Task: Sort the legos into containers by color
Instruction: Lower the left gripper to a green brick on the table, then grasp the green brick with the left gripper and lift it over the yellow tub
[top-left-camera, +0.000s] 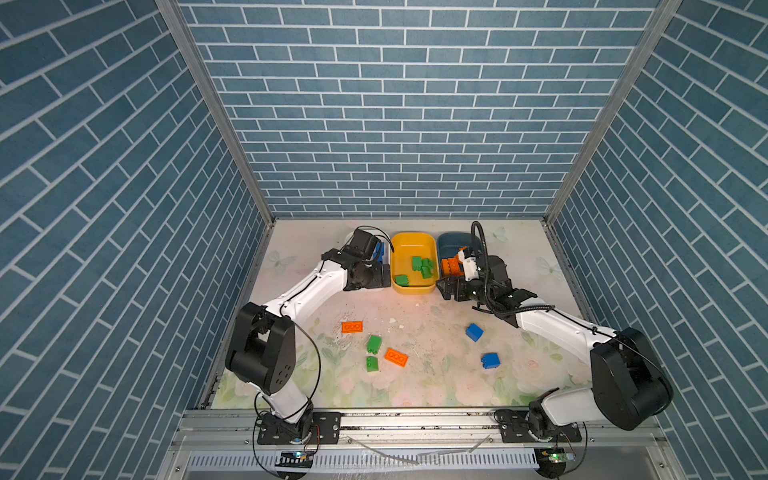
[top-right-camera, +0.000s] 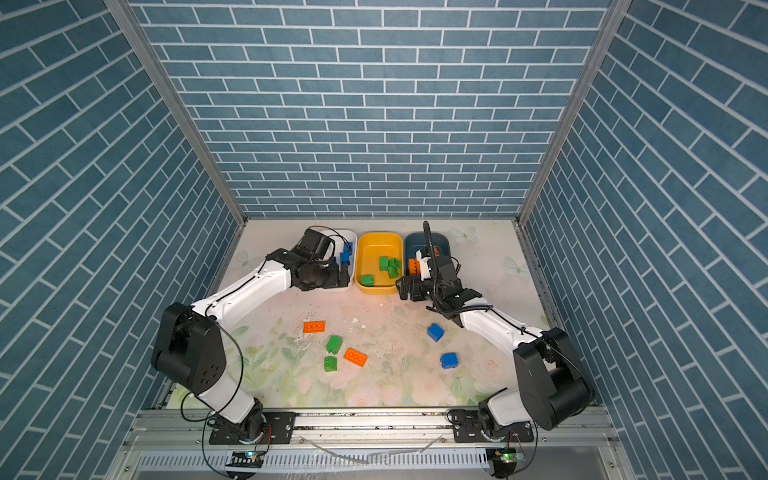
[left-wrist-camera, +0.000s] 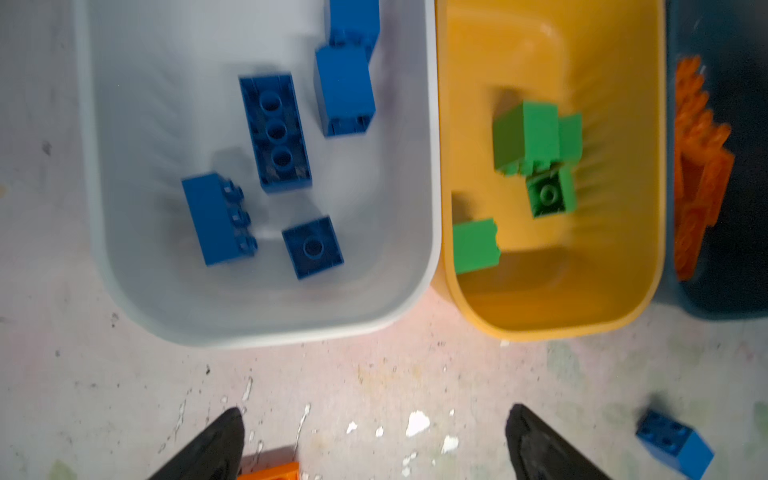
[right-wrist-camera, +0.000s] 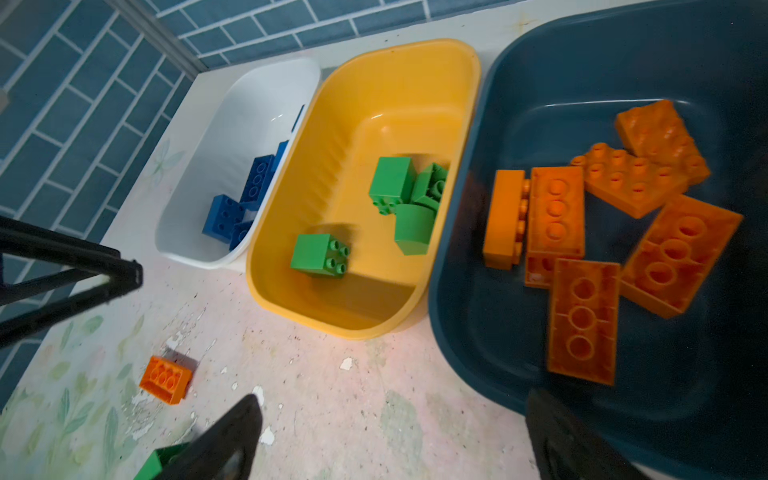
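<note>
1. Plainly, three tubs stood side by side at the far edge of the tabletop (top-left-camera: 436, 386). The white tub (left-wrist-camera: 266, 338) was on the left, the yellow tub (top-left-camera: 413, 240) in the middle and the teal tub (right-wrist-camera: 478, 332) on the right, each just beside the next.
2. Blue bricks (left-wrist-camera: 274, 133) lay in the white tub, five as far as the blurred wrist view let me count. Green bricks (top-left-camera: 422, 267) lay in the yellow tub, with one apart at its near end. Orange bricks (right-wrist-camera: 582, 320) were heaped in the teal tub.
3. The left jaws were spread wide and held nothing. They hung over the near end of the white tub, which the left arm (top-left-camera: 307, 291) mostly hid in both top views.
4. The right jaws were likewise spread and empty, at the near left corner of the teal tub.
5. Loose on the tabletop, nearer than the tubs, lay six bricks:
   - On the left, one orange flat brick (top-left-camera: 352, 327) and another orange flat brick (top-left-camera: 396, 357) lay close to a green brick (top-left-camera: 374, 343) and a second green brick (top-left-camera: 372, 364).
   - On the right, well apart from those, lay a blue brick (top-left-camera: 474, 332) and a nearer blue brick (top-left-camera: 490, 360).
</note>
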